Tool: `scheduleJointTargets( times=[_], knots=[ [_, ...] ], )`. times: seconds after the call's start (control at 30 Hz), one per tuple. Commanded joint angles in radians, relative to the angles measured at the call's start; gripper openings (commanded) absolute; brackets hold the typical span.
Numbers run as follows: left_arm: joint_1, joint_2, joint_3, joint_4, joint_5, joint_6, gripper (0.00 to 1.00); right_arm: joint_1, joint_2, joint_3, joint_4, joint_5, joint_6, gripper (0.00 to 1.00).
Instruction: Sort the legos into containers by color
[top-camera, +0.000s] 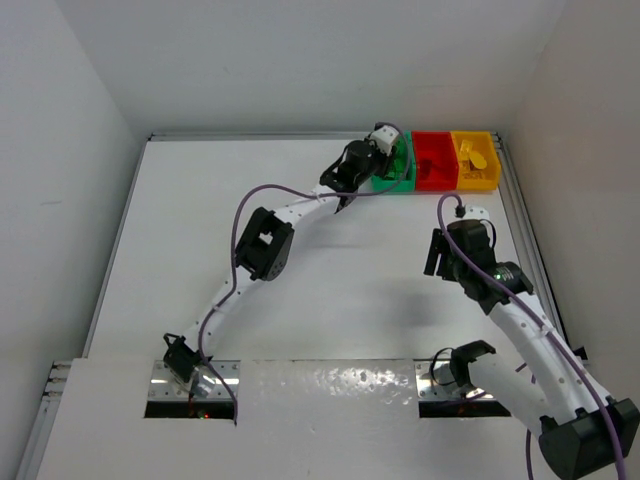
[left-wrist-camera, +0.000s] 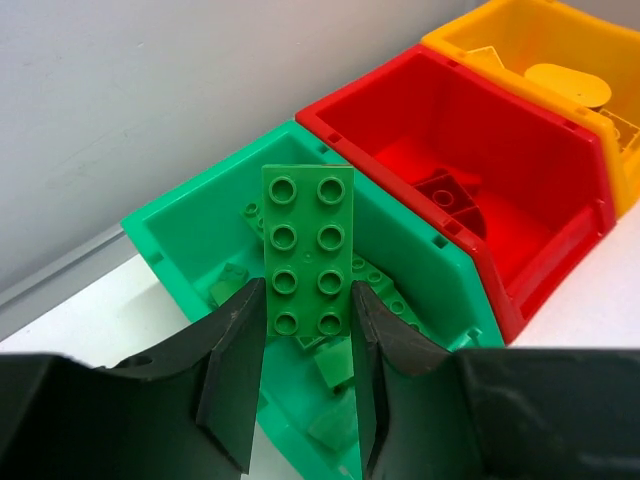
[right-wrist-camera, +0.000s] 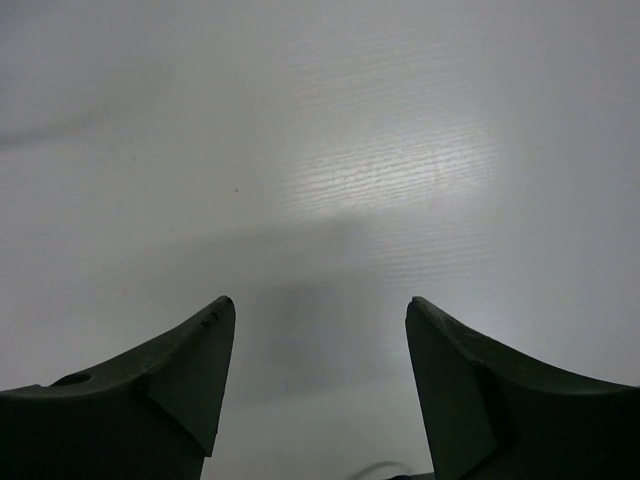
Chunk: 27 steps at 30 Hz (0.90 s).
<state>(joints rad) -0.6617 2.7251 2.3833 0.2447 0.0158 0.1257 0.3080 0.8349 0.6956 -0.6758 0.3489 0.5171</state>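
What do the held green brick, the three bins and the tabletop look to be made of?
Green brick: moulded hard plastic, smooth, sheen on studs.
Green bin, red bin, yellow bin: likely thin glossy plastic, highlights along rims.
Tabletop: white, smooth, low sheen; material unclear.

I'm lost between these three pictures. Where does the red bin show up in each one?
Top external: the red bin sits at the table's far right corner, the middle one of three bins.
Left wrist: it is in the upper right, beyond the green brick held in the left gripper.
Right wrist: it is not in this view.
Shared landmark: the green bin right beside it.
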Motion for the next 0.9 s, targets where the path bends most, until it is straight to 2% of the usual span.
scheduleJointTargets(
  times=[0.0, 0.03, 0.13, 0.23, 0.4, 0.5, 0.63, 0.67, 0.7, 0.8, 0.87],
  knots=[
    [-0.006, 0.013, 0.05, 0.143, -0.031, -0.006, 0.3, 0.002, -0.002, 0.048, -0.028, 0.019, -0.002, 0.68],
    [-0.006, 0.015, 0.05, 0.146, -0.039, -0.006, 0.43, 0.002, -0.003, 0.051, -0.03, 0.021, -0.005, 0.69],
    [-0.006, 0.012, 0.047, 0.148, -0.036, -0.011, 0.62, 0.002, 0.001, 0.062, -0.033, 0.022, -0.017, 0.69],
    [-0.006, -0.001, 0.047, 0.153, -0.036, -0.014, 0.72, 0.002, 0.015, 0.073, -0.027, 0.018, -0.023, 0.69],
    [-0.006, -0.036, 0.056, 0.159, -0.024, -0.012, 0.74, 0.002, 0.036, 0.097, -0.019, -0.001, -0.025, 0.7],
    [-0.004, -0.091, 0.057, 0.125, -0.037, -0.012, 0.74, 0.002, 0.049, 0.09, -0.022, -0.007, -0.029, 0.75],
    [0.02, -0.22, 0.036, -0.022, -0.059, 0.0, 0.77, 0.002, 0.058, 0.079, -0.057, 0.05, 0.03, 0.8],
    [0.034, -0.301, -0.013, -0.104, -0.054, -0.008, 0.77, 0.002, 0.05, 0.074, -0.071, 0.064, 0.064, 0.81],
    [0.066, -0.348, -0.053, -0.145, -0.03, -0.02, 0.77, 0.002, 0.043, 0.061, -0.076, 0.08, 0.076, 0.88],
    [0.141, -0.557, -0.246, -0.322, 0.053, -0.031, 0.8, 0.002, 0.023, 0.038, -0.08, 0.075, 0.099, 0.93],
    [0.236, -0.708, -0.391, -0.457, 0.153, -0.029, 0.85, 0.002, 0.015, 0.039, -0.112, 0.073, 0.13, 0.95]
  ],
)
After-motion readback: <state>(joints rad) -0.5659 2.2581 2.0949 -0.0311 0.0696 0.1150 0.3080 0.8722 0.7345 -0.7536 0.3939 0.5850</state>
